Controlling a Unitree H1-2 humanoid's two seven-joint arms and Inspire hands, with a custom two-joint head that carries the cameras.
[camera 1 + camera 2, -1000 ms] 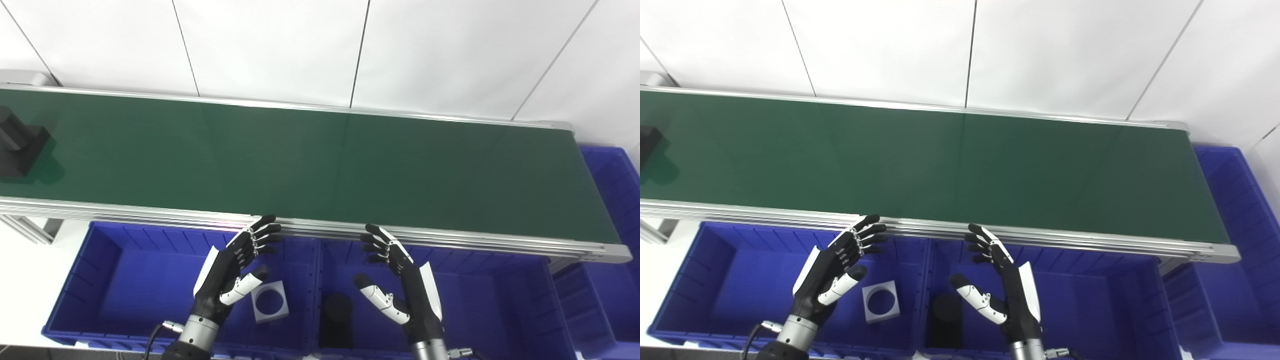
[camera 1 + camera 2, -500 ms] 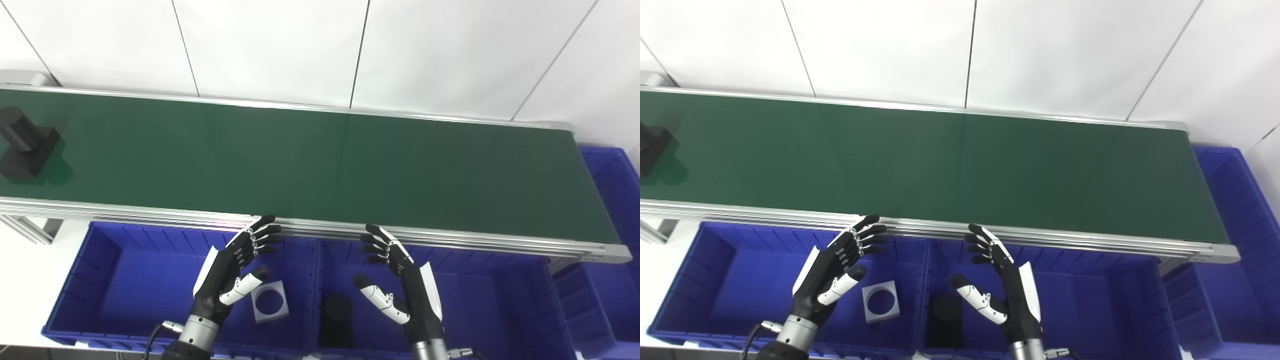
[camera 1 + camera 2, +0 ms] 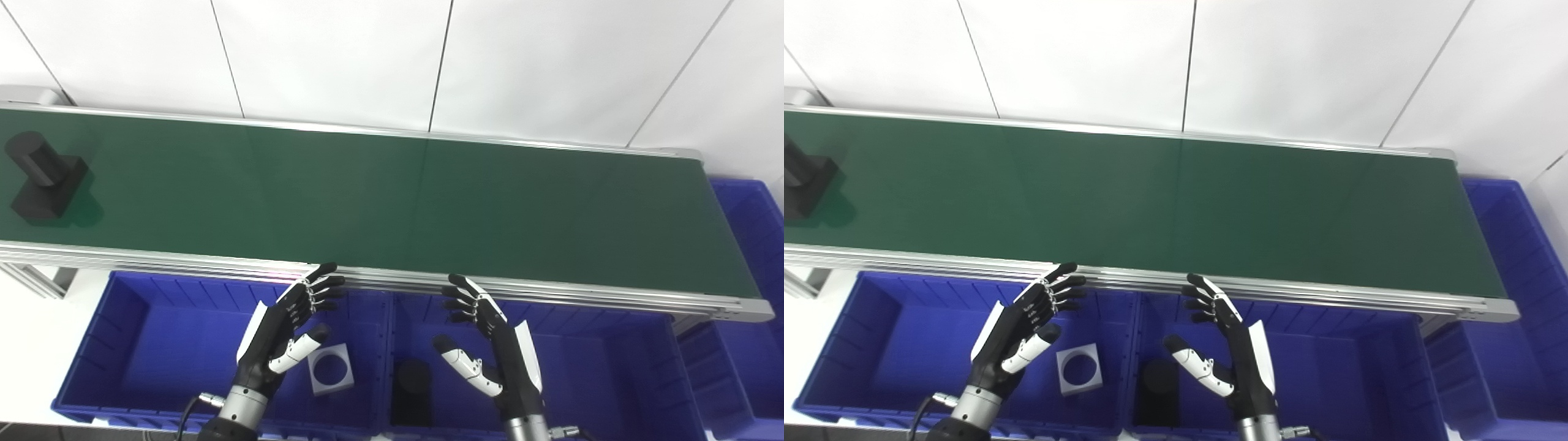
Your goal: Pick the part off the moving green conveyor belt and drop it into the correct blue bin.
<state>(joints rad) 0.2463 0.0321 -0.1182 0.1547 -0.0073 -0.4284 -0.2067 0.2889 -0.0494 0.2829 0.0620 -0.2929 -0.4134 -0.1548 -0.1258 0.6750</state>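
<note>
We see the left hand (image 3: 285,331) and right hand (image 3: 490,343) both empty, fingers spread, just short of the green conveyor belt (image 3: 380,202), over the blue bins (image 3: 153,343). The black part (image 3: 43,177) sits on the belt's far left end.

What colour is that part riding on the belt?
Black; the part shows best in the left eye view.
</note>
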